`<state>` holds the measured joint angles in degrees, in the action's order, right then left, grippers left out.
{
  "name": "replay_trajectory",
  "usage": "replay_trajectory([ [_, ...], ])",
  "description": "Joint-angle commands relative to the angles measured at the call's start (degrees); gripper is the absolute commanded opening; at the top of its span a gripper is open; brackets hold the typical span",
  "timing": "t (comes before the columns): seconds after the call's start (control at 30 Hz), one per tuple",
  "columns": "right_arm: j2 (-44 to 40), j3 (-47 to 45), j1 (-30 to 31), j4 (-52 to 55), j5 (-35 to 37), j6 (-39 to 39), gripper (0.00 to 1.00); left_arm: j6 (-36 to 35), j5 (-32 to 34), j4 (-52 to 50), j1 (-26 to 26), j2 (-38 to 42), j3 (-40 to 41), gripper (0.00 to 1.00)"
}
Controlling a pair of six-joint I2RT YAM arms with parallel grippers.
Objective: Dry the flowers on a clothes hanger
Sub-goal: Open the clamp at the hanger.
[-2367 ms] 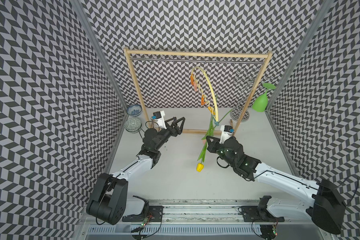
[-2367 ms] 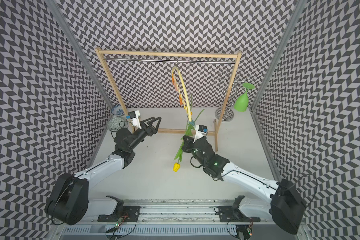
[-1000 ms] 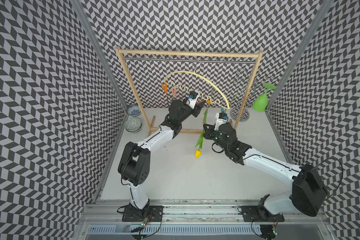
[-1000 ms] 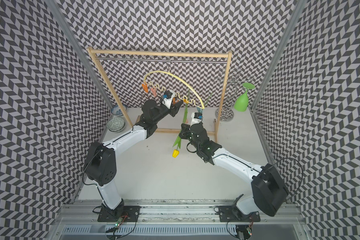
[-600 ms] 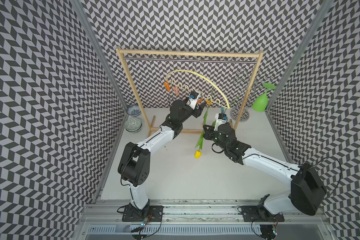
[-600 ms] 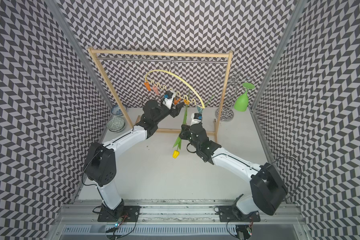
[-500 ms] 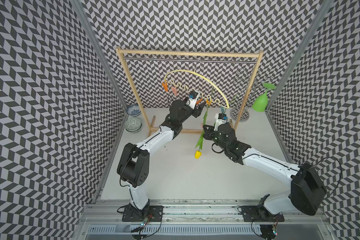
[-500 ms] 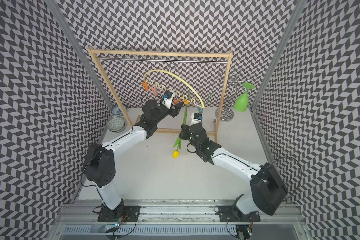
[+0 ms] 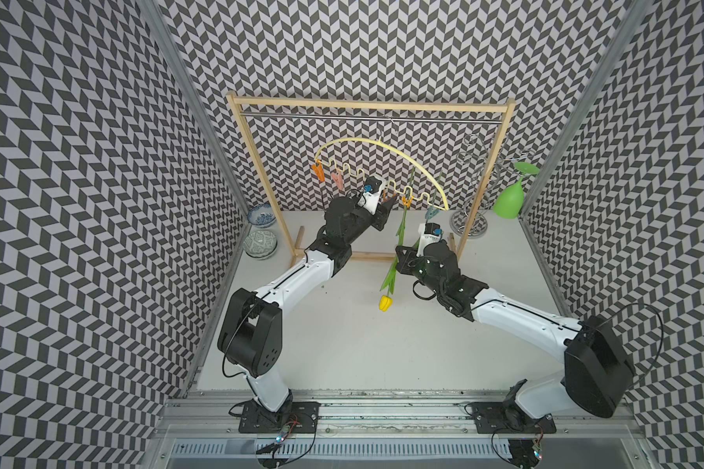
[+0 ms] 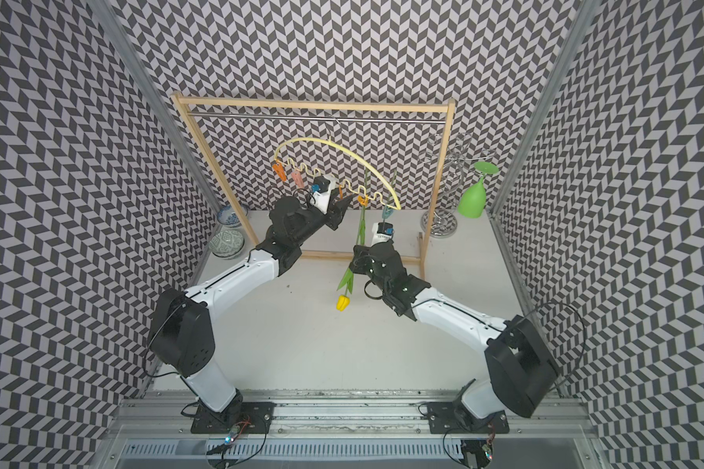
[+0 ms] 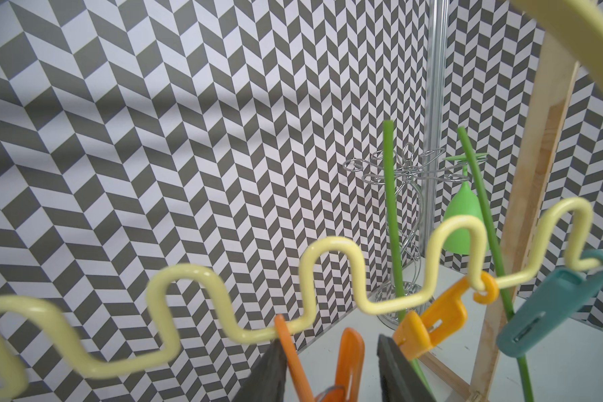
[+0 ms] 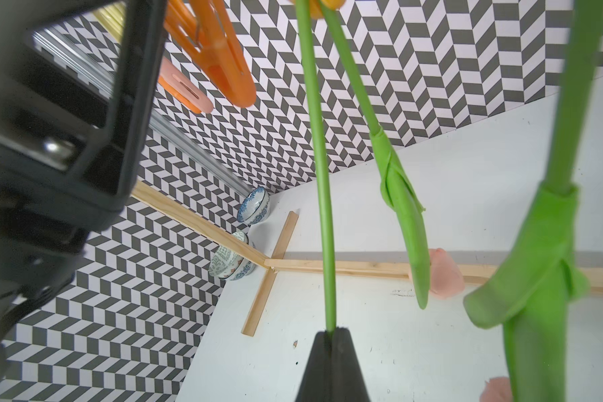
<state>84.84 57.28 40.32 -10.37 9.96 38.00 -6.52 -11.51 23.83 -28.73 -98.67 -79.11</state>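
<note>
Against the chevron-papered back wall, in both top views, the clothes hanger (image 9: 366, 138) (image 10: 314, 139), a thin pale-yellow plastic arch with a wavy lower bar, hangs by its wire hook from the metal rail (image 9: 342, 117) of a wooden rack (image 9: 366, 101). The left hand (image 9: 387, 203) reaches up to the bar's middle. The right hand (image 9: 400, 258) sits lower, with the yellow tulip (image 9: 385, 302) (image 10: 343, 302) dangling bloom-down above the matte white worktop (image 9: 342, 325).

From the left wrist, the bar's smooth rounded waves cross the picture. The left hand's flat dark fingers (image 11: 268, 376) stand apart, released, straddling the splayed legs of an orange clothespin (image 11: 350, 358): one finger touches a leg and a gap shows at the other. Beside it an amber pin (image 11: 442, 313) and a teal pin (image 11: 554, 309) hang from the bar, a slim green stem rising past each.

From the right wrist, the right hand (image 12: 332, 336) is clenched on the yellow tulip's smooth round stem, its fingertips pressed together around it. Two pink tulips (image 12: 444, 275) hang heads down alongside, glossy leaves wrapped round their stems. The gripped stem passes just beside the amber pin; whether it is clipped there I cannot tell.
</note>
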Motion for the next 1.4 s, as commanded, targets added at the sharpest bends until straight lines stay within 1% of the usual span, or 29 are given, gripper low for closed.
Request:
replay_trajectory([
  [0.0,0.6,2.0,-0.3,-1.1,-0.7,0.2,0.0,0.6,0.7,-0.1,0.2,2.1,0.8,0.45],
  [0.03,0.5,2.1,-0.3,-1.1,-1.0,0.3,0.0,0.5,0.8,-0.2,0.2,2.2,0.8,0.46],
  [0.17,1.0,2.5,-0.3,-0.9,-2.5,0.4,0.0,0.6,0.9,-0.5,0.2,2.0,0.8,0.58],
  [0.27,1.6,2.5,-0.3,-0.4,-2.9,0.5,0.0,0.6,1.1,-0.5,0.2,1.9,0.6,0.58],
  [0.33,1.8,2.0,-0.3,-0.6,-3.1,0.8,0.0,0.5,1.2,-0.5,0.2,1.7,0.4,0.55],
  [0.47,1.6,-0.5,-0.2,-2.0,-4.0,1.7,0.0,0.5,1.3,-0.8,0.2,1.6,0.0,0.45],
  [0.63,1.2,-2.7,-0.2,-3.0,-3.7,2.1,0.0,0.5,1.8,-0.8,0.2,1.4,0.1,0.35],
  [0.83,0.3,-2.8,-0.1,-2.9,-4.4,2.0,0.0,1.0,2.2,-0.9,0.2,1.6,0.1,0.3],
  [0.97,0.0,-3.9,-0.1,-3.5,-5.2,2.3,0.0,1.2,2.5,-0.9,0.2,1.6,-0.1,0.3],
  [1.03,0.2,-4.4,-0.1,-4.1,-5.9,2.5,0.0,1.2,2.6,-1.0,0.2,1.4,-0.2,0.31],
  [1.1,0.4,-4.7,-0.1,-4.9,-6.1,2.7,0.0,1.2,2.6,-1.1,0.1,1.4,-0.2,0.39],
  [1.17,0.9,-3.9,-0.1,-4.4,-5.4,2.4,0.0,1.3,2.6,-1.2,0.0,1.4,-0.2,0.49],
  [1.2,1.0,-3.4,-0.1,-4.0,-5.2,2.3,0.0,1.3,2.5,-1.2,0.0,1.4,-0.2,0.51],
  [1.37,1.7,-0.1,-0.1,-2.1,-4.4,1.7,0.0,1.2,1.7,-1.5,-0.7,1.3,-0.4,0.51],
])
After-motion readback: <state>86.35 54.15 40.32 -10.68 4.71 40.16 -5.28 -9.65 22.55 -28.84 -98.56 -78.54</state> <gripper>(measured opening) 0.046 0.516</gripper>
